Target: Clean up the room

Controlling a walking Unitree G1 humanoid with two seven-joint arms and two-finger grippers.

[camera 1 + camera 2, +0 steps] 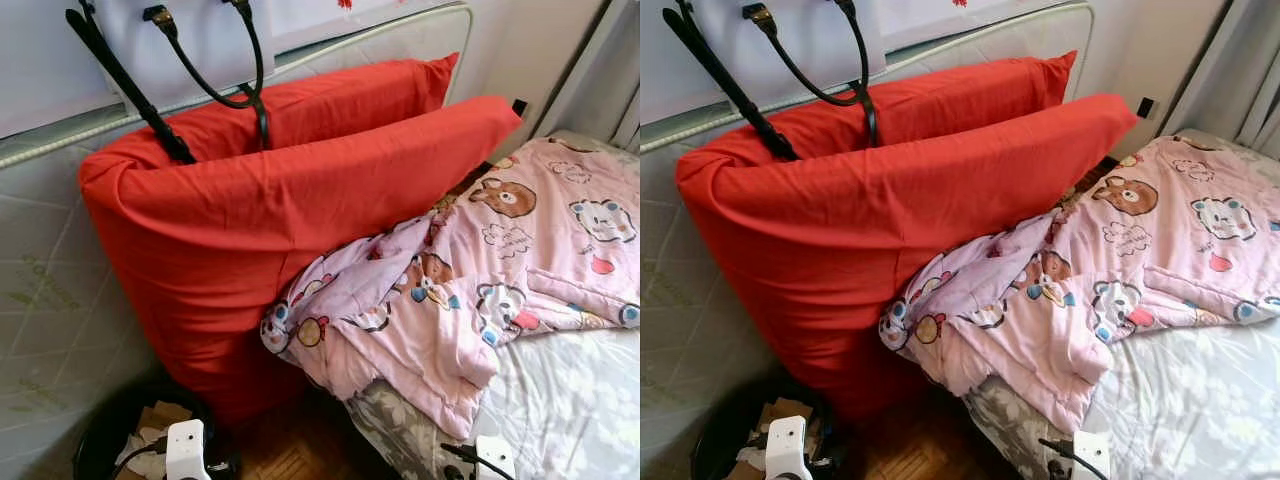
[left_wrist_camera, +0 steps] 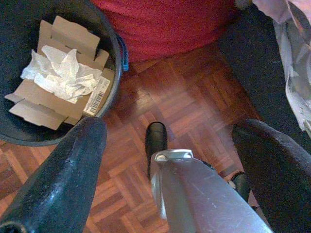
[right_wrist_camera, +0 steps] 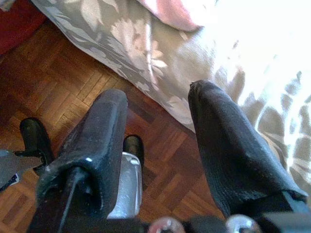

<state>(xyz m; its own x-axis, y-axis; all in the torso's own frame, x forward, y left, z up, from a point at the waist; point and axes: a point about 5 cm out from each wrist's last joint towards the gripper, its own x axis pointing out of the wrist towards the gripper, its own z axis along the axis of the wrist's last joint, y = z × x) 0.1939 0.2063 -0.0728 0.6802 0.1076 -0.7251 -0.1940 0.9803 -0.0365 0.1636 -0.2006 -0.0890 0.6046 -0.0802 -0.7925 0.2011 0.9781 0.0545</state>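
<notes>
A pink quilt (image 1: 500, 270) printed with cartoon animals is seen crumpled in the right half of the frame, on a bed covered with a grey floral sheet (image 1: 560, 410); one corner of it hangs over the bed's edge at the centre. One thick red pad (image 1: 250, 220), folded double, is stood on edge in the centre and left of the frame, leaned against a pale mattress (image 1: 50, 300) that is set upright along the left side. One bag with black straps (image 1: 205, 85) is seen at the upper left, its straps lying over the pad. One black bin (image 2: 114, 58) is placed at the lower left, on a floor of dark wood parquet (image 2: 194, 97); one piece of flattened cardboard (image 2: 58, 97) and one wad of white paper (image 2: 63, 73) are held in it. The left gripper (image 2: 170, 145) is hung above the floor beside the bin, its fingers spread wide, with nothing between them. The right gripper (image 3: 158, 136) is held above the floor at the bed's edge, also parted and empty.
</notes>
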